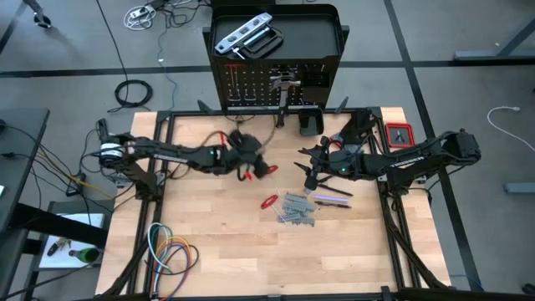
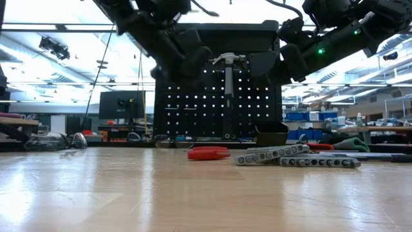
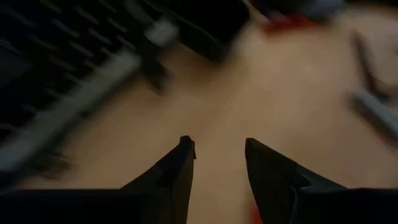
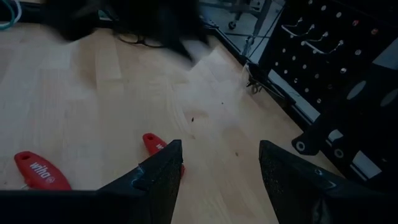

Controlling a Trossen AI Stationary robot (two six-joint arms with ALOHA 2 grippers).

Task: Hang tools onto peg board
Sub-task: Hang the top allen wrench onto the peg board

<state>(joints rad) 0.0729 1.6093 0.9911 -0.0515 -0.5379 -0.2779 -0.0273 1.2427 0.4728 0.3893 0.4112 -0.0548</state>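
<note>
A bundle of coiled coloured cables (image 1: 170, 253) is lying at the near left corner of the light wooden tabletop (image 1: 217, 251). A small red-rimmed box (image 1: 399, 134) is sitting at its far right edge, and a black cable coil (image 1: 133, 93) is resting on the grey floor.

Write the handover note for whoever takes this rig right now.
Left hand: open, empty, above the table.
Right hand: open, empty, over the table.
Done: hammer hangs on the peg board.
Left: grey beams, pliers and a screwdriver lie on the table; level lies on the top tray.
</note>
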